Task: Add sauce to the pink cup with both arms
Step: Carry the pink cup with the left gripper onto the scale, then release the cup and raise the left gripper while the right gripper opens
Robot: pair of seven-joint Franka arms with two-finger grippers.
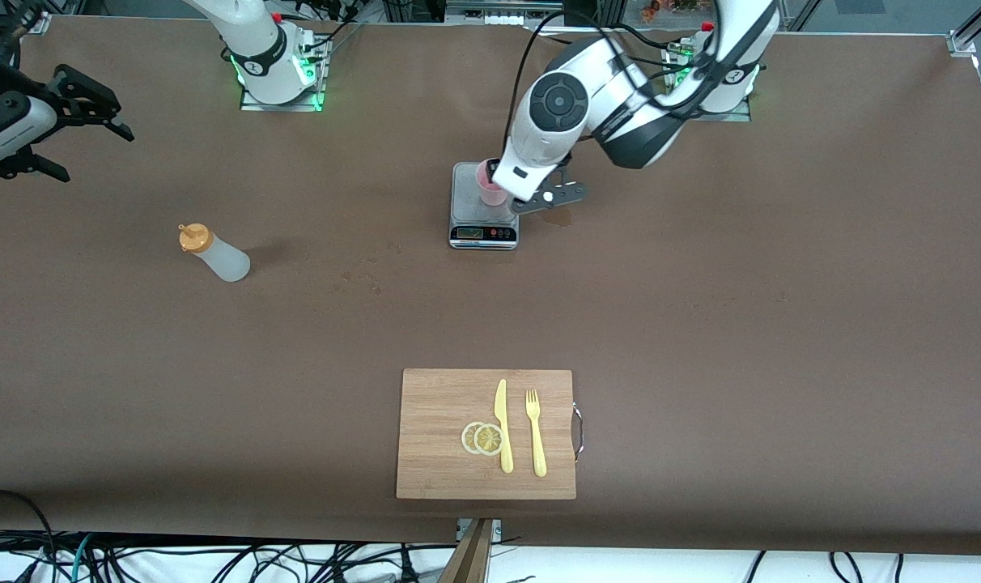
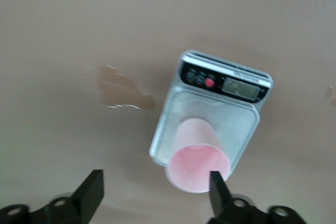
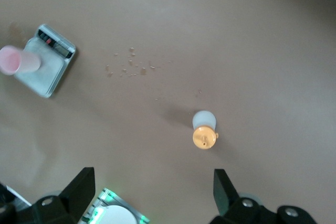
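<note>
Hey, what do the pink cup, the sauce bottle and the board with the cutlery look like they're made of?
The pink cup looks like thin translucent plastic, matte: light glows through its wall. The sauce bottle seems soft, frosted whitish plastic with an opaque orange cap. The cutting board appears to be bamboo or wood: pale tan with parallel grain strips, unglossy.

The left arm [image 1: 620, 105] reaches from its base toward the middle of the bench, elbow bent, its wrist pointing down. The left gripper [image 2: 155, 192] hangs low with its jaws spread wide. The right arm [image 1: 9, 129] is raised over its own end of the bench, and the right gripper [image 3: 152, 198] also hangs with its jaws wide apart.
</note>
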